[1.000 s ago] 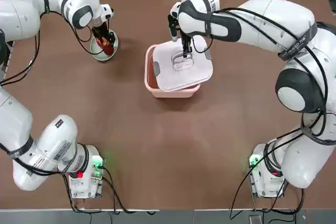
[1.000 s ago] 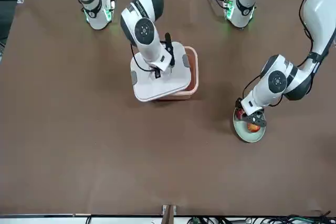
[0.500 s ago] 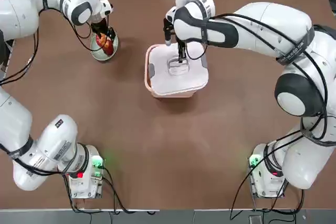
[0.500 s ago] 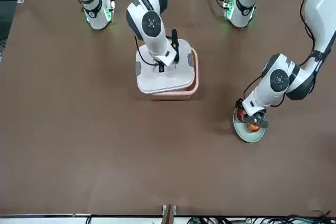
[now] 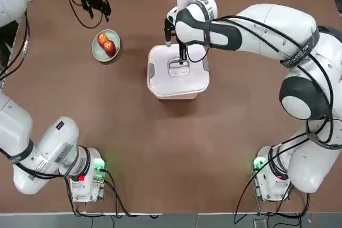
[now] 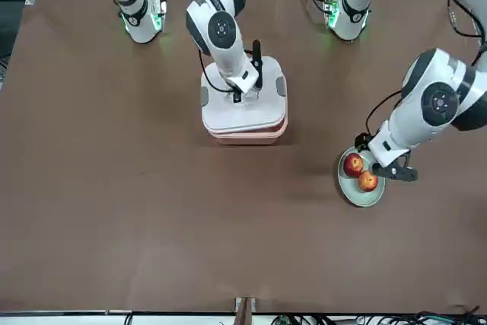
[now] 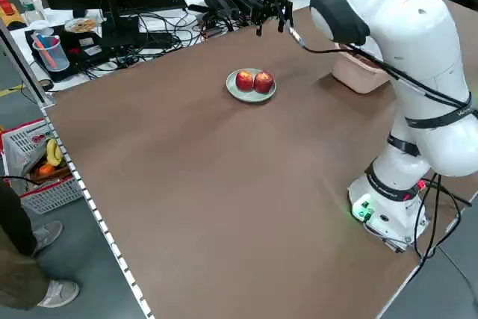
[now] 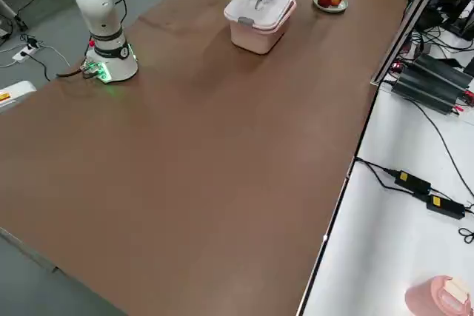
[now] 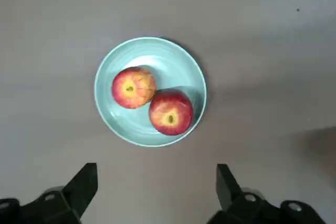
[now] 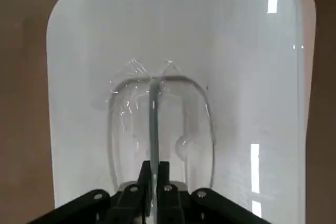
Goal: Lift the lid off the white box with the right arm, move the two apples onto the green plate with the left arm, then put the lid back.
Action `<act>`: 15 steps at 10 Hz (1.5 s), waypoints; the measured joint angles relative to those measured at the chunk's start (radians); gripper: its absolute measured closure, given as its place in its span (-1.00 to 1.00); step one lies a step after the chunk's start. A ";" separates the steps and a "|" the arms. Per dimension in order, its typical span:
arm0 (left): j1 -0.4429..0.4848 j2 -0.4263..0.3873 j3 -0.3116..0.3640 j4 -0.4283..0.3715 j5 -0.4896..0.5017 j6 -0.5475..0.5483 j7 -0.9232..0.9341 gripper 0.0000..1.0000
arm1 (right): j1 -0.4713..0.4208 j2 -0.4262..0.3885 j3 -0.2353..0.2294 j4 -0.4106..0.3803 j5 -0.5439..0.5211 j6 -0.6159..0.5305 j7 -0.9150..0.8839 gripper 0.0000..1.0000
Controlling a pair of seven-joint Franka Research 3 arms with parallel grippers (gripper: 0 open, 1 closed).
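Your right gripper pinches the lid handle; left gripper gapes empty above the apples (bare table all round).

A: So what's around the brown table?

B: Grey floor, a white bench with black power bricks, plus a cluttered desk, loads of cables, and a basket by someone's shoes.
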 joint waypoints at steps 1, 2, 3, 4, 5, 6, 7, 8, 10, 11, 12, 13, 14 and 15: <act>0.000 0.000 -0.010 0.037 0.000 -0.039 0.005 -0.99 | 0.000 0.008 -0.003 0.005 0.000 0.002 0.000 0.86; 0.000 0.000 -0.014 0.066 0.000 -0.066 0.026 -0.99 | 0.000 0.023 -0.004 0.013 0.000 0.014 0.000 0.86; 0.000 0.001 -0.017 0.087 0.000 -0.086 0.056 -0.99 | 0.000 0.037 -0.004 0.020 0.000 0.030 0.000 0.86; -0.001 0.001 -0.021 0.108 -0.001 -0.102 0.093 -0.99 | 0.001 0.049 -0.002 0.025 0.000 0.037 0.000 0.86; -0.002 0.001 -0.023 0.133 -0.001 -0.107 0.139 -0.99 | 0.004 0.055 -0.002 0.030 0.000 0.040 0.003 0.86; -0.003 0.001 -0.020 0.156 -0.001 -0.112 0.189 -0.99 | 0.009 0.055 -0.002 0.032 0.000 0.041 0.011 0.86; -0.008 -0.005 -0.004 0.176 -0.006 -0.116 0.246 -0.99 | 0.013 0.056 -0.002 0.033 -0.001 0.041 0.024 0.86; -0.027 -0.030 0.041 0.192 -0.044 -0.117 0.296 -0.99 | 0.015 0.056 -0.002 0.034 -0.001 0.042 0.050 0.86; -0.090 -0.129 0.179 0.218 -0.189 -0.117 0.399 -0.99 | 0.026 0.058 -0.001 0.036 0.000 0.042 0.120 0.86; -0.098 -0.184 0.215 0.224 -0.241 -0.117 0.440 -0.99 | 0.029 0.059 0.000 0.037 0.000 0.042 0.144 0.86; -0.098 -0.232 0.239 0.226 -0.269 -0.117 0.465 -0.99 | 0.028 0.059 -0.003 0.038 0.000 0.042 0.158 0.86; -0.098 -0.265 0.256 0.226 -0.283 -0.117 0.476 -0.99 | 0.025 0.059 -0.007 0.038 0.000 0.042 0.162 0.86; -0.104 -0.285 0.274 0.226 -0.295 -0.117 0.479 -0.99 | 0.022 0.059 -0.010 0.038 0.000 0.041 0.164 0.86; -0.131 -0.303 0.316 0.227 -0.320 -0.117 0.483 -0.99 | 0.020 0.061 -0.010 0.038 0.000 0.042 0.164 0.86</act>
